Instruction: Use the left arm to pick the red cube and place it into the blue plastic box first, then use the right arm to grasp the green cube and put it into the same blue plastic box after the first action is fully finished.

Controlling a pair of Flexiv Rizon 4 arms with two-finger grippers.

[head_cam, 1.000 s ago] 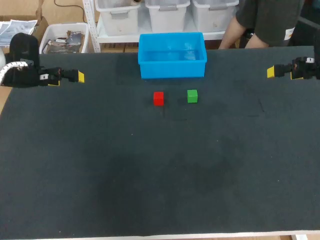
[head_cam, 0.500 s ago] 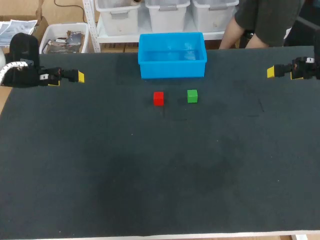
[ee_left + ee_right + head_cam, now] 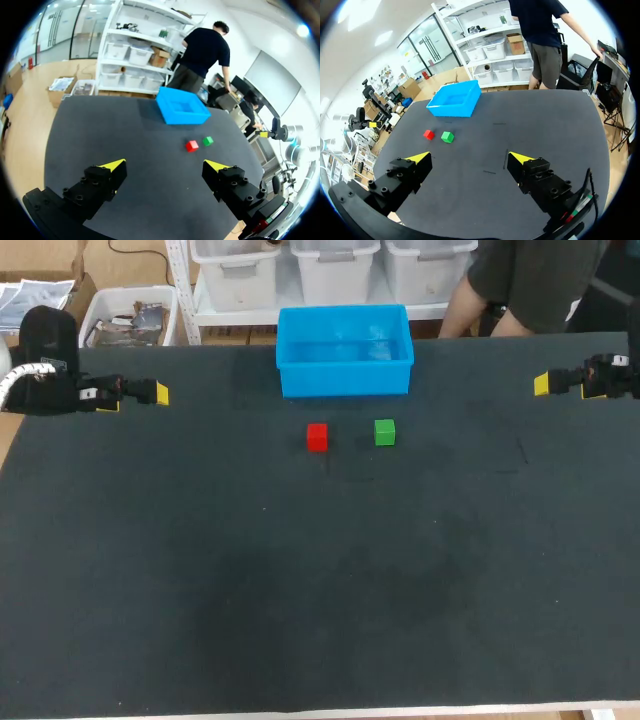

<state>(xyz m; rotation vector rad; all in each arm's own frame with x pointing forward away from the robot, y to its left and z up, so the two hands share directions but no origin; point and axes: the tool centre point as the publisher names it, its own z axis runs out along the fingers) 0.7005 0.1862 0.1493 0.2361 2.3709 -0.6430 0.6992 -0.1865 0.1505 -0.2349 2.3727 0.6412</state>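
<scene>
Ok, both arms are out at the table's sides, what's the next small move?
Probably swing the left arm toward the small red cube, its jaws open: the cube sits untouched on the table beside the small green cube, the blue plastic box looks empty, and red goes first.

We found the red cube (image 3: 317, 437) resting flat on the dark table (image 3: 300, 590), in front of the blue plastic box (image 3: 345, 378) and near its front wall, but not touching it. The green cube (image 3: 385, 432) sat just beside the red one, to its right, with a clear gap between them. Both were small, square-on and level. The box stood upright and open-topped at the table's far edge, its blue floor in plain sight.
</scene>
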